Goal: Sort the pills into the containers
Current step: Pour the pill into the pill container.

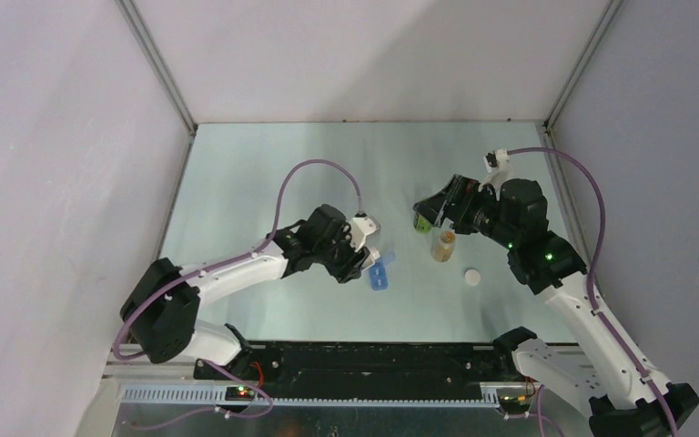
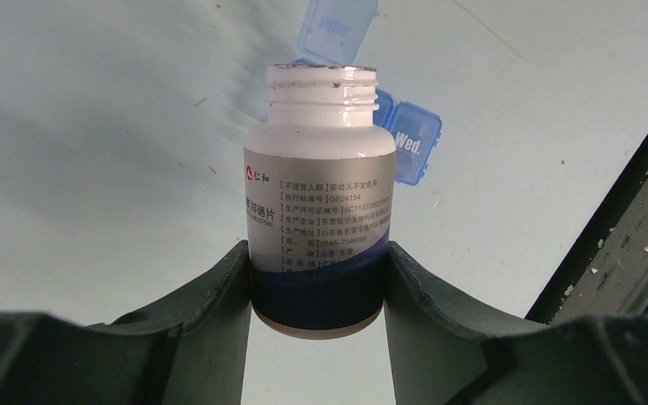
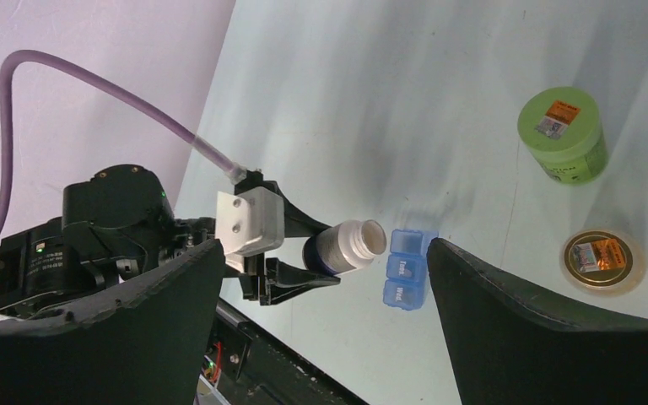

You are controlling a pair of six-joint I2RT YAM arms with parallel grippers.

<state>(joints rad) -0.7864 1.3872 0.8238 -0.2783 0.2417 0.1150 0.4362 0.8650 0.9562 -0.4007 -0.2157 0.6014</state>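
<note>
My left gripper is shut on the lower body of an uncapped white pill bottle, tipped with its mouth towards a blue weekly pill organizer. One organizer lid stands open. In the right wrist view the bottle lies nearly level, its mouth right next to the organizer. My right gripper is open and empty, hovering high above a green jar and an amber bottle. In the top view the left gripper is beside the organizer, and the right gripper is at mid right.
A loose white cap lies on the table right of the organizer. The amber bottle and the green jar stand under the right gripper. The black front rail runs along the near table edge.
</note>
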